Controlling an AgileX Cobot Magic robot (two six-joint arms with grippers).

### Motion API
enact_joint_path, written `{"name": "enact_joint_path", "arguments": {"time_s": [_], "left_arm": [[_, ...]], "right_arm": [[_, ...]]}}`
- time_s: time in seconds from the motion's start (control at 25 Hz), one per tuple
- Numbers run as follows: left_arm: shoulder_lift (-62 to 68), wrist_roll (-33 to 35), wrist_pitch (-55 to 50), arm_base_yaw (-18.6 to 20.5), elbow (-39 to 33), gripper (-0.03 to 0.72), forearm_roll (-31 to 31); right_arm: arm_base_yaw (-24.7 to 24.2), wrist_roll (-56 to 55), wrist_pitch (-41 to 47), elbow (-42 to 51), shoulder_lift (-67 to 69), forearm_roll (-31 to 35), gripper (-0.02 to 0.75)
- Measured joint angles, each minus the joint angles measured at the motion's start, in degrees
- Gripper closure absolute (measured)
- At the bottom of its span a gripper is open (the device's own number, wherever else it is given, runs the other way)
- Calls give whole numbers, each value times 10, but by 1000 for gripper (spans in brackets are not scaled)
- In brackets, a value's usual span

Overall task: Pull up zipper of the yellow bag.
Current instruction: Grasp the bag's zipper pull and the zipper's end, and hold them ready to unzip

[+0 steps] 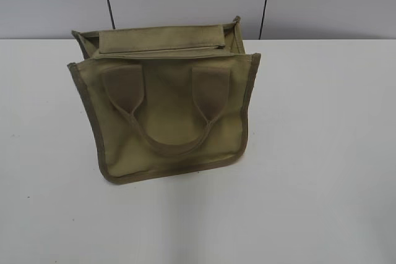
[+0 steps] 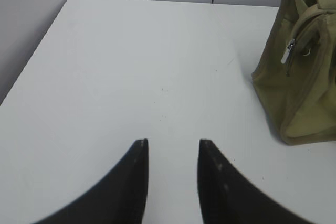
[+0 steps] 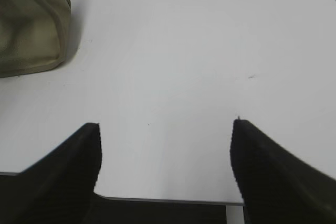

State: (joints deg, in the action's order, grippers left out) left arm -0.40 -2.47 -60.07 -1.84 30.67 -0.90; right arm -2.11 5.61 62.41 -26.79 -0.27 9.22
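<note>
The white table (image 1: 322, 153) carries the yellow bag (image 1: 170, 115) upright near its far middle. The right gripper (image 3: 165, 129), jaws wide apart, hovers well right of the bag. The left gripper (image 2: 173, 148), jaws parted narrowly, hangs left of it, the zipper (image 2: 289, 51) pull far-right.

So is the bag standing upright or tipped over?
Upright: the yellow bag stands on its base on the table, top panel up, front handle hanging down its face.
</note>
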Motion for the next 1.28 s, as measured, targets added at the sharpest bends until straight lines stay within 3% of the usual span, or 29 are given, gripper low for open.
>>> {"name": "enact_joint_path", "arguments": {"time_s": [1.12,1.28], "left_arm": [[0,0,0,0,0,452,4],[0,0,1,0,0,414,15]], "right_arm": [[0,0,0,0,0,0,154],[0,0,0,0,0,0,154]]}}
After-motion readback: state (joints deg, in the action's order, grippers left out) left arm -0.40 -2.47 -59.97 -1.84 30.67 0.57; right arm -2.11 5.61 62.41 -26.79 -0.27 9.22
